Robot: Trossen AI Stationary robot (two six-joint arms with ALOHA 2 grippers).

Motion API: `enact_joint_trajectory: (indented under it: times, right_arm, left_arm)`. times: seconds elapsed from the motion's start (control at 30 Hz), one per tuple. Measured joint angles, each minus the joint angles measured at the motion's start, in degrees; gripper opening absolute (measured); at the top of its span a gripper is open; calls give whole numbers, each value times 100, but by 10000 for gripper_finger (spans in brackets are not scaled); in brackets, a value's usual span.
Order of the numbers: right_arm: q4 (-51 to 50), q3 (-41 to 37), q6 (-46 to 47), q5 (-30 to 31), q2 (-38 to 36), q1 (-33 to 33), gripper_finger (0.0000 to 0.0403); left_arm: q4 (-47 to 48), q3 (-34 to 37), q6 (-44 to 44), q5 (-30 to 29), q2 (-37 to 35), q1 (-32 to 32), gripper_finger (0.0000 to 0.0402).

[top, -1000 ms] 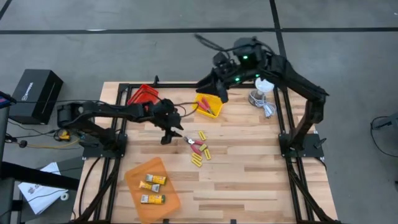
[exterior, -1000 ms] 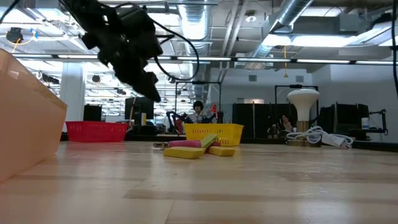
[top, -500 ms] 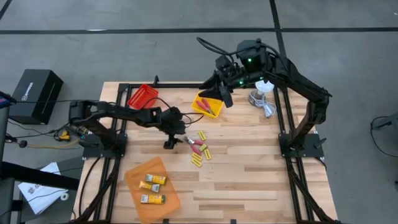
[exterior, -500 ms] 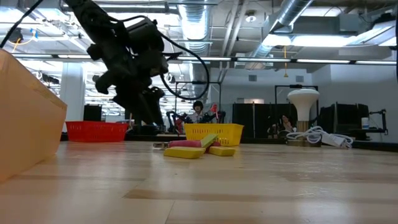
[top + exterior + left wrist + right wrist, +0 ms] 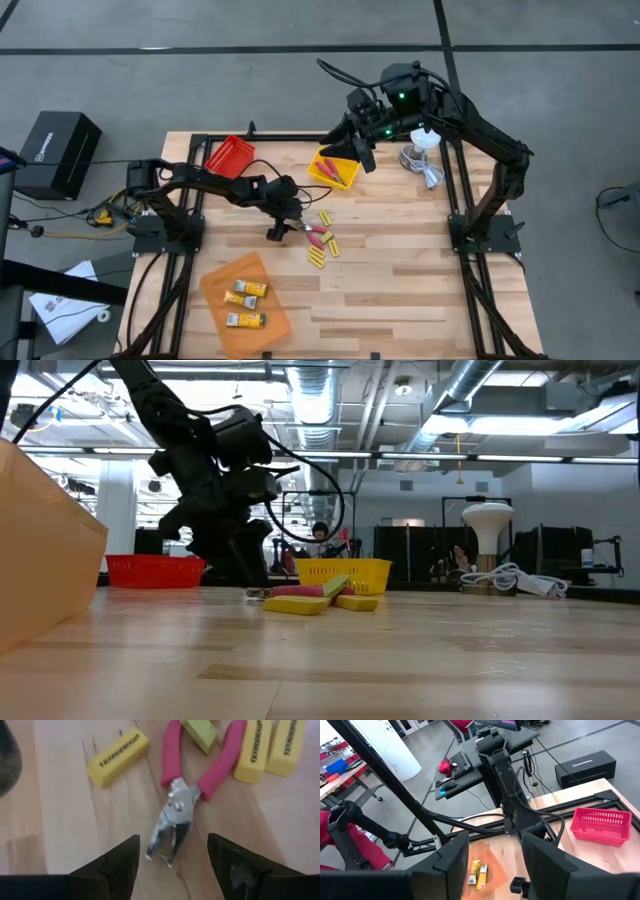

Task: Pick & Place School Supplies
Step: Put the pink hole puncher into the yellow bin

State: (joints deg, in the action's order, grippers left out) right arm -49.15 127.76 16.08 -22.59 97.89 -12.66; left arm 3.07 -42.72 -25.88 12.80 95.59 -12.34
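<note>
While the orange tray [image 5: 245, 292] sits at the table's near left with three yellow-and-white packs [image 5: 245, 290] lying in it, well apart from either set of jaws, the red tray [image 5: 230, 155] stands at the far left edge. Next comes the left gripper [image 5: 279, 227], lowered close to the wood with its jaws spread wide and nothing between them. Just ahead of those open jaws lie the pink-handled pliers [image 5: 187, 785], metal nose pointing back toward the gap between the fingers [image 5: 117, 865], not touching them. Yellow sticks [image 5: 117, 756] lie around the pliers: one off to one side of the jaws, others beyond the handles, one of them resting across the handles. Farther right, the right gripper [image 5: 362, 155] hangs above the yellow tray [image 5: 334, 170], jaws apart and empty, with red-handled tools [image 5: 333, 168] lying in the tray beneath them.
</note>
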Motion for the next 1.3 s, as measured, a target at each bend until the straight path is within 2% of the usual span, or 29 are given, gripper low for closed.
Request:
enact_joint_trajectory:
  times: [0.53, 0.7, 0.97, 1.3]
  right_arm:
    - [156, -11, 68, -139, 90, -27, 169]
    - [203, -2, 184, -166, 72, -11, 168]
    - [319, -4, 197, -166, 76, -11, 165]
    - [350, -4, 146, -168, 74, -22, 163]
  left_arm:
    - [-345, -9, -86, 6, 403, -4, 216]
    - [-391, -17, -83, 21, 443, -2, 176]
    - [-406, -14, 384, -62, 448, 0, 44]
    - [-245, -198, 688, -25, 91, 15, 36]
